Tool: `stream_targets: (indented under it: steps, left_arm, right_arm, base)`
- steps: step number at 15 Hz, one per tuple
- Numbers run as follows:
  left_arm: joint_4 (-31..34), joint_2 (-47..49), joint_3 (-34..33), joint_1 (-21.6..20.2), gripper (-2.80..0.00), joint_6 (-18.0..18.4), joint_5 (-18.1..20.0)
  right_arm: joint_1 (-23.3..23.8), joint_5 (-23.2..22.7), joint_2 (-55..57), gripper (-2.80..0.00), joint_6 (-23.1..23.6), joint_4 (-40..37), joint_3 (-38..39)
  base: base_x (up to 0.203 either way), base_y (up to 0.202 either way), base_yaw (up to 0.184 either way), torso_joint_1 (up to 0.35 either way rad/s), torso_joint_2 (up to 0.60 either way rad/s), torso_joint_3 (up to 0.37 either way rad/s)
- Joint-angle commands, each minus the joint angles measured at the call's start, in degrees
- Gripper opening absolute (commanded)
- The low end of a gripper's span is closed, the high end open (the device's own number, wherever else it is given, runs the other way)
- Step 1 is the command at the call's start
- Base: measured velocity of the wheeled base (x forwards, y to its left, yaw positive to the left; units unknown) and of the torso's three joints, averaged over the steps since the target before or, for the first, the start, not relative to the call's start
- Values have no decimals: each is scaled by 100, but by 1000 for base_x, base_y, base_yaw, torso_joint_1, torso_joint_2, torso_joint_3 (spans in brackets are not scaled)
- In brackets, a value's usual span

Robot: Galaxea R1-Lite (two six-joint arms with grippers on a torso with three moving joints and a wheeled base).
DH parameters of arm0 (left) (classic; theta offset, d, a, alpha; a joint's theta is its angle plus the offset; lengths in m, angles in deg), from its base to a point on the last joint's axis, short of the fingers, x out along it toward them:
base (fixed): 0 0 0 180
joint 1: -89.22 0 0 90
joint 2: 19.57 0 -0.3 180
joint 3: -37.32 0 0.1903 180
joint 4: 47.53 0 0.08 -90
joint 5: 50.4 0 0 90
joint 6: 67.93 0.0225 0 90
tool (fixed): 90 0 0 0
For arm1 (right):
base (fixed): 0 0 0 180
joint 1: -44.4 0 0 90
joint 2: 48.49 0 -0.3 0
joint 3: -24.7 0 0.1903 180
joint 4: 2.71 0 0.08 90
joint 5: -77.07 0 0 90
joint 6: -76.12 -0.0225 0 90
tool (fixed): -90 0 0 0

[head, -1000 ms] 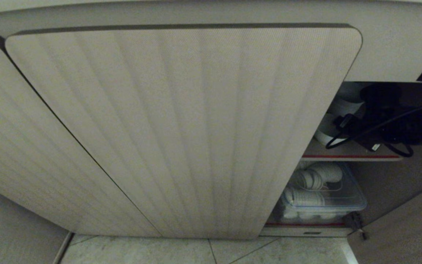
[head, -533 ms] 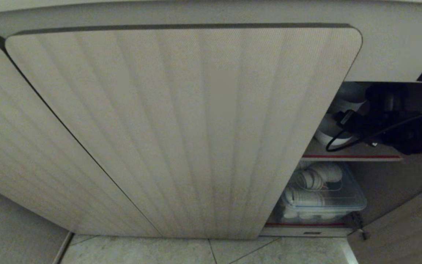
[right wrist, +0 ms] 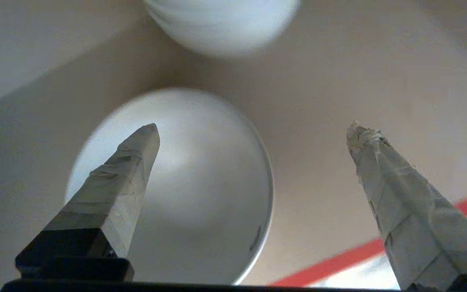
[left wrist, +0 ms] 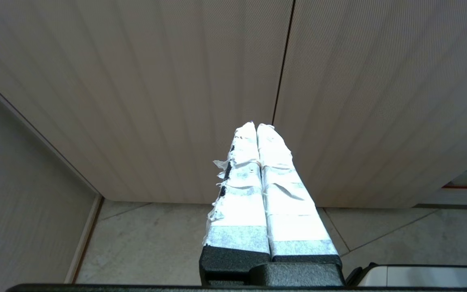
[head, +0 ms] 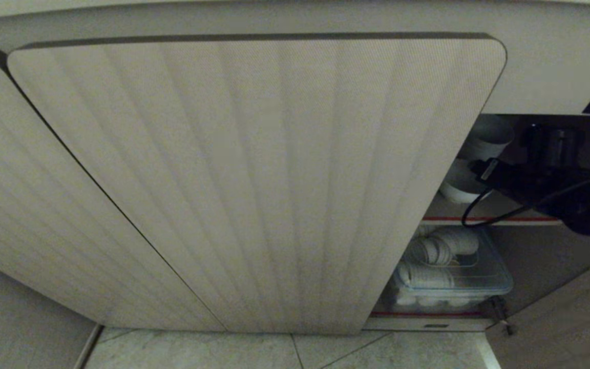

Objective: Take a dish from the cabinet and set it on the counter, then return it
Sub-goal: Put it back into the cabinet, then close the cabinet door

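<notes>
Movement is seen in the right arm alone: against the head view of a second ago, its dark bulk has been drawn lower and further right across the open bay of the cabinet (head: 254, 179), so that more of the white ware on the upper shelf (head: 443, 211) is now uncovered, while the doors, the shelves and the tub (head: 479, 279) of stacked white pieces on the lower shelf are left as they were. The right tool (right wrist: 253, 134) is held spread wide, nothing between its taped fingers (right wrist: 136, 154), and the bowl (right wrist: 201, 174) is framed just beyond them, one finger lying across its near side; whether it is touched cannot be told. The step in hand is therefore judged to be the lining-up for a first grasp, with the lift, the setting on the counter and the return all yet to be done. The bowl is seen as small, round, plain white and glossy, with a tiny grey dot inside its rim, resting on the brown shelf behind the red edge; a second white piece (right wrist: 221, 24) is blurred beyond it. The left tool (left wrist: 258, 129) is kept pressed together, parked before the closed doors.
</notes>
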Motion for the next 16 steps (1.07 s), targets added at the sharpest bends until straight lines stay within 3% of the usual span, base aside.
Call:
stream_targets:
  steps: [1, 4, 7, 16]
  left_arm:
    - [-3, -2, 0, 0, -280, -3, 0]
    - [-3, -2, 0, 0, -280, -3, 0]
    - [-3, -2, 0, 0, -280, -3, 0]
    - [-3, -2, 0, 0, -280, -3, 0]
  right_arm:
    - [-7, -5, -71, 0, 262, 530, 224]
    - [-9, -94, -202, 0, 840, 1249, 694]
    - [-9, -285, -349, 0, 1078, 1715, 1192]
    - [-9, -302, -999, 0, 1196, 2541, 2147]
  base:
    - [0, 0, 0, 0, 0, 0]
    - [0, 0, 0, 0, 0, 0]
    - [0, 0, 0, 0, 0, 0]
    - [0, 0, 0, 0, 0, 0]
